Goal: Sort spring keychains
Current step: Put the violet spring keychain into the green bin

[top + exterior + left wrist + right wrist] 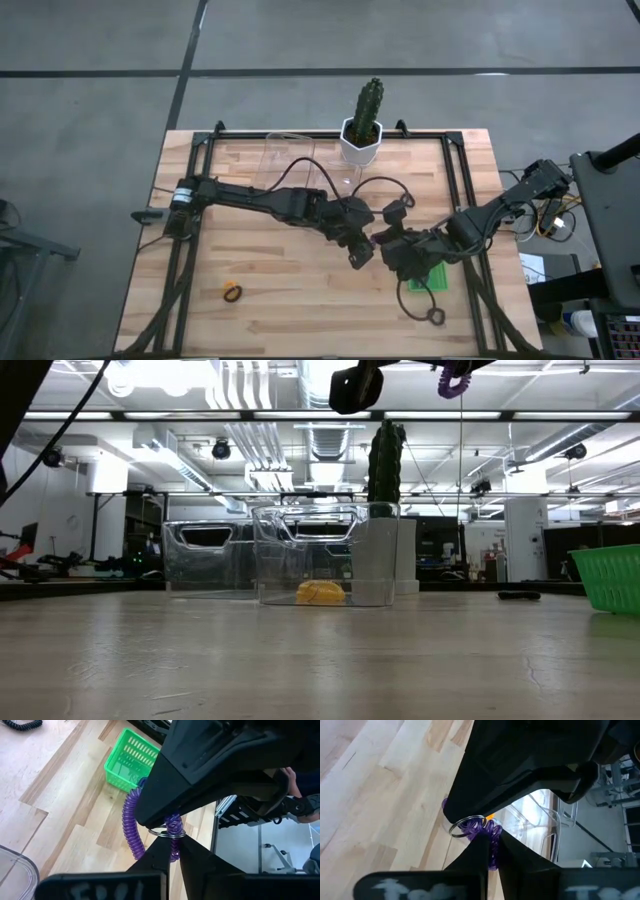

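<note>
A purple spring keychain [372, 242] hangs above the table's middle between my two grippers, a metal ring [167, 832] at one end of its coil [130, 822]. My left gripper [358, 252] and my right gripper [385, 240] meet tip to tip, both shut on it. In the low view it shows at the top edge [455, 378]. A black keychain [436, 316] lies on the table farther back than the green basket. An orange and black one [232, 292] lies at the front left. My left gripper pinches the purple coil's end just below the metal ring [174, 853] between its two fingers, slanting down from the table's left. The keychain is lifted clear, its loop curving away beside the fingers. My right gripper pinches the same coil beside the ring [492, 851] between its two fingers, slanting down from the table's right. The ring [464, 826] sticks out to one side, clear of the table.
A green basket [440, 272] stands under my right arm. Two clear bins [290, 160] stand at the far edge, one with something yellow [320, 592] inside. A potted cactus [362, 130] stands beside them. Bare wood lies at the front centre.
</note>
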`<state>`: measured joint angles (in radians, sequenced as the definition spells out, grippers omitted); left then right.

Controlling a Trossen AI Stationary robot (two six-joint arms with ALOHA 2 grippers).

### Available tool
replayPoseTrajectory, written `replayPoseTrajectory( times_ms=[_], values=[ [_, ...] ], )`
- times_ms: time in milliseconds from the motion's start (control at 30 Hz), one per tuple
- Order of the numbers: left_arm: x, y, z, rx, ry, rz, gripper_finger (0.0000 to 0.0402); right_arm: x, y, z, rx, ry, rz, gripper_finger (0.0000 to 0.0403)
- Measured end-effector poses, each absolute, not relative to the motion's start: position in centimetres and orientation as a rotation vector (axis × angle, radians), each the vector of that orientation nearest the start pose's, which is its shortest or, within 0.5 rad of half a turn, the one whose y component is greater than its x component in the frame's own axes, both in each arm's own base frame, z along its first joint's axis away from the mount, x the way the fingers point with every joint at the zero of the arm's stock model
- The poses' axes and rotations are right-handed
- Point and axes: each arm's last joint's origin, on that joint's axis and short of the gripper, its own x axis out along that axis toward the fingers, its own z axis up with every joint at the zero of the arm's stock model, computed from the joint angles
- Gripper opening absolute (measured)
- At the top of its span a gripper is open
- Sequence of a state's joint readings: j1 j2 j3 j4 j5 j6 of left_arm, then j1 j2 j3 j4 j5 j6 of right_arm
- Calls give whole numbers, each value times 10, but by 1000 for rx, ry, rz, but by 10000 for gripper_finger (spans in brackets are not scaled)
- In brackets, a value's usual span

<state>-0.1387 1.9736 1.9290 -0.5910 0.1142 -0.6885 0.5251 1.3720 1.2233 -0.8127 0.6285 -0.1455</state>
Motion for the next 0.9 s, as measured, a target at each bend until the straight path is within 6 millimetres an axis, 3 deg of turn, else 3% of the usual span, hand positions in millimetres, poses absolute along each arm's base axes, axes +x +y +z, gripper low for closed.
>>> replayPoseTrajectory(
  times_ms=[267, 633, 900],
  values=[
    [444, -65, 338, -678, 697, -6, 29, 243, 121, 311, -649, 818, -42, 12],
    [443, -68, 338, -572, 694, -50, 34, 240, 119, 308, -649, 858, -50, 11],
    [444, -67, 338, -509, 690, -69, 111, 235, 117, 305, -625, 907, -75, 11]
  ],
)
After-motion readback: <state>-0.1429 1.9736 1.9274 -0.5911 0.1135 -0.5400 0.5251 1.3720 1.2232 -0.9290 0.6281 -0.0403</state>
